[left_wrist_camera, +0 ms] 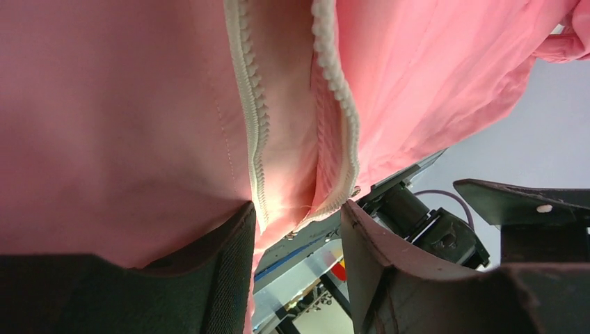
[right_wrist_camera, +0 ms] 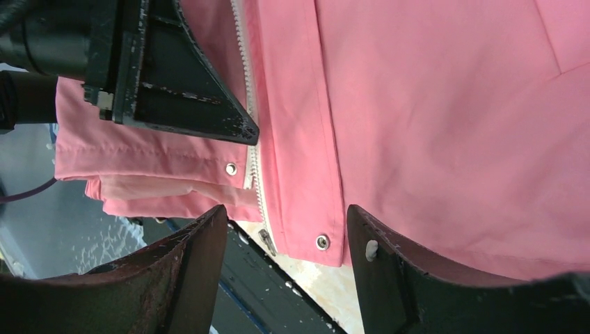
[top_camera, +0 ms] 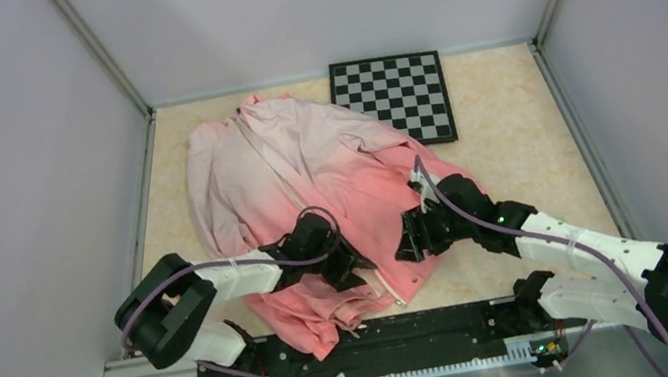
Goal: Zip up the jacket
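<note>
Near the front edge of the table [top_camera: 516, 149] the jacket [top_camera: 306, 167] lies spread out, pale collar toward the back wall and coral hem toward the arms. Part of the hem is bunched up at the table's edge. Its white zipper [left_wrist_camera: 254, 118] looks undone at the bottom: two separate rows of teeth run side by side, so I'd say the job has barely begun. The left gripper [left_wrist_camera: 298, 209] hangs over that lower end with its jaws wide apart and the rows between them, gripping nothing. My guess is it is placed to gather one side. The right gripper [right_wrist_camera: 286, 212] is open wider and empty. It straddles the front flap by a snap [right_wrist_camera: 322, 241] and a small metal zipper end [right_wrist_camera: 266, 240], probably lining up to mate the halves. A checkerboard [top_camera: 394, 98] sits further back, just beside the jacket.
</note>
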